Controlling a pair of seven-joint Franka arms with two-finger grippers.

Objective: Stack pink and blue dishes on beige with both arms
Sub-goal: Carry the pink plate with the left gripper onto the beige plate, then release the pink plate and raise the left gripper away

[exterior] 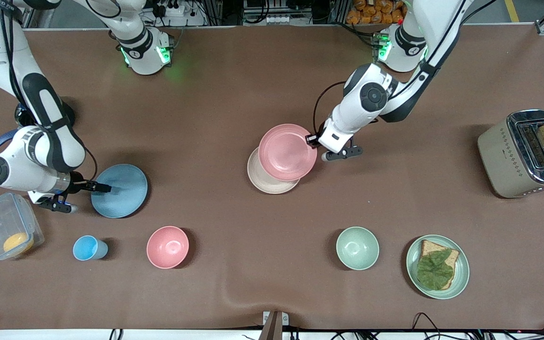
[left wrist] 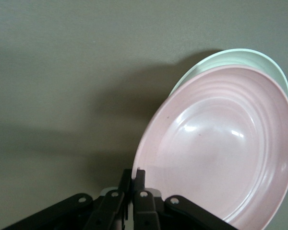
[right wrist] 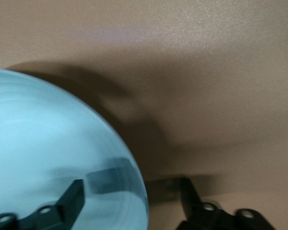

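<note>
Overhead, from the front view, we see the left gripper (exterior: 310,140) clamped on the rim of the pink plate (exterior: 287,152), at the edge of that plate toward the left arm's end of the table. The pink plate is held over the beige plate (exterior: 265,182), offset so that a crescent of beige shows on the side nearer the front camera. The right gripper (exterior: 104,188) reaches in from the right arm's end of the table and straddles the rim of the blue plate (exterior: 122,190), one finger lying across the plate's upper face. Nearer the front camera than the blue plate stand a small blue cup (exterior: 88,248) and a pink bowl (exterior: 167,247); a clear container (exterior: 5,231) sits at the right arm's end. A green bowl (exterior: 357,248), a green plate (exterior: 458,278) carrying bread and a leaf, and a toaster (exterior: 513,156) occupy the left arm's end of the table. Next, the left wrist view shows the left gripper (left wrist: 133,178) with its fingers nearly together, pinching the thin rim of the pink plate (left wrist: 221,148), which is tilted; the pale edge of the beige plate (left wrist: 240,56) shows just past it. Finally, the right wrist view shows the right gripper (right wrist: 132,184) open across the rim of the blue plate (right wrist: 43,143): one finger (right wrist: 108,179) lies on the plate's upper face, the other passes under the rim, with brown table (right wrist: 206,72) below.
</note>
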